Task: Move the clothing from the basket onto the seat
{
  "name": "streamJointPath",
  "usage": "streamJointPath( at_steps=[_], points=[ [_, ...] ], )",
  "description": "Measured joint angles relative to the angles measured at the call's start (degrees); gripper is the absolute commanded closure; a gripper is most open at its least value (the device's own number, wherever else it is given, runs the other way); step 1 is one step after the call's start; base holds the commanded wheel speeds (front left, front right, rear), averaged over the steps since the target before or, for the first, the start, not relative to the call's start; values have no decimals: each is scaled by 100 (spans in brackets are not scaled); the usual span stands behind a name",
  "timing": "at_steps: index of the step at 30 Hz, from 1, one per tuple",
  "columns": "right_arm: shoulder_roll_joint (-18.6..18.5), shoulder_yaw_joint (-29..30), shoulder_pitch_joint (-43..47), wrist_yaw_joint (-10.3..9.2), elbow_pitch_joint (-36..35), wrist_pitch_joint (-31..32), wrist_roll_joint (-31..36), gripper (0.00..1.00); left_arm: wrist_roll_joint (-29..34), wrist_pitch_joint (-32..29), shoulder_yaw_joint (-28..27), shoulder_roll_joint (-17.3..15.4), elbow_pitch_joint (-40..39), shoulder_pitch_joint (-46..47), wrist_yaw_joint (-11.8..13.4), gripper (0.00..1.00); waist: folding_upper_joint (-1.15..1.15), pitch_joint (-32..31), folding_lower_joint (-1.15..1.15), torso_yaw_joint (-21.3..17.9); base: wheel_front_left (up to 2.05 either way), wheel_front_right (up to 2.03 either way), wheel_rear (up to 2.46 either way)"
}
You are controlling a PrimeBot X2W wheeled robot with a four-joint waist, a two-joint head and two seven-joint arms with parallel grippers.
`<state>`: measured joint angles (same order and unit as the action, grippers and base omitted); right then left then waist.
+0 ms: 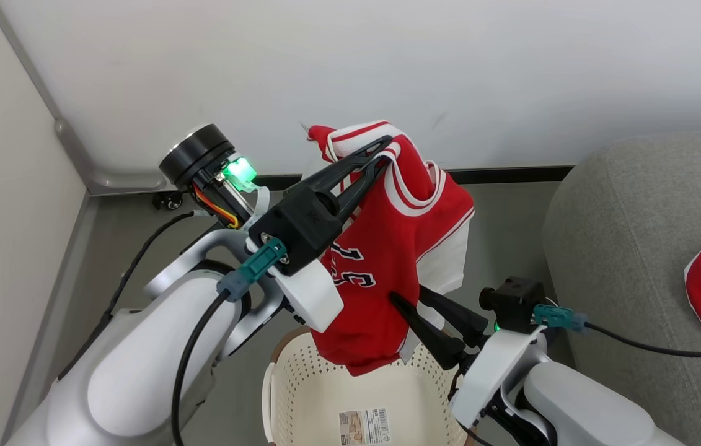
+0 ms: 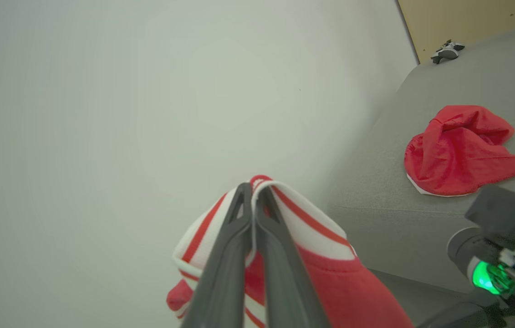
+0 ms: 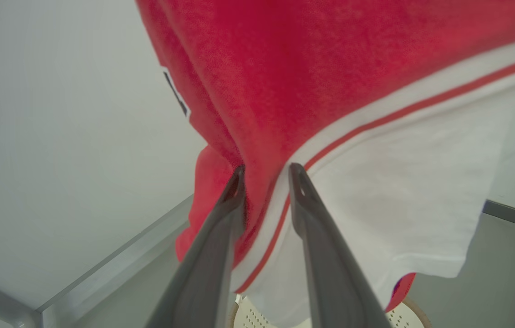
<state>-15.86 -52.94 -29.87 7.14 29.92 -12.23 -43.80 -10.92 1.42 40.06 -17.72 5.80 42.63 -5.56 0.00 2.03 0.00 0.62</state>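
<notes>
**One shirt down, one in the air**

My left gripper [image 1: 381,152] is squeezed tight on the striped edge of the red jersey [image 1: 387,248], high over the basket [image 1: 300,384]. My right gripper [image 1: 409,294] is half open around its lower fold; I cannot tell if it pinches. The plain red garment [image 2: 462,146] lies on the sofa [image 1: 623,217]. The jersey goes there next.

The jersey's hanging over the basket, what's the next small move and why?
Probably close the right pincer on the jersey: its fingers straddle the lower cloth but stand apart, while the left pincer pinches the top above the basket. Then both could carry it to the seat.
</notes>
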Motion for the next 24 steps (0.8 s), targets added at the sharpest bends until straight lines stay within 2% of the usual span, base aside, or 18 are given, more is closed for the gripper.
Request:
streamJointPath(
  at_steps=[3, 5, 7, 12, 18, 24],
  points=[
    [69, -13, -92, 0, 211, -38, 25, 62, 0, -47, 19, 14, -12, -1, 0, 100, 0, -1, 0, 17, 0, 0, 0],
    [120, -32, -142, 0, 326, -47, 86, 77, -7, -47, 23, 19, -14, -3, 0, 100, 0, -4, 0, 27, 0, 0, 0],
    [164, -71, -207, 0, 419, -90, 112, 100, -10, -48, 22, 20, -14, -8, 0, 100, 0, -10, 0, 34, 0, 0, 0],
    [225, -138, -243, 0, 556, -145, 122, 100, -169, -92, -51, -1, 92, -125, 11, 100, 0, -34, 0, 7, 0, 0, 0],
    [114, -160, -223, 0, 548, -157, 136, 100, -279, -98, -172, -97, 355, -394, 111, 100, 0, -50, 0, -79, 0, 0, 0],
    [-83, 191, -75, 0, 393, -172, 24, 100, -399, -96, -278, -181, 594, -655, 197, 100, 0, -73, 0, -200, 0, 0, 0]
  ],
)
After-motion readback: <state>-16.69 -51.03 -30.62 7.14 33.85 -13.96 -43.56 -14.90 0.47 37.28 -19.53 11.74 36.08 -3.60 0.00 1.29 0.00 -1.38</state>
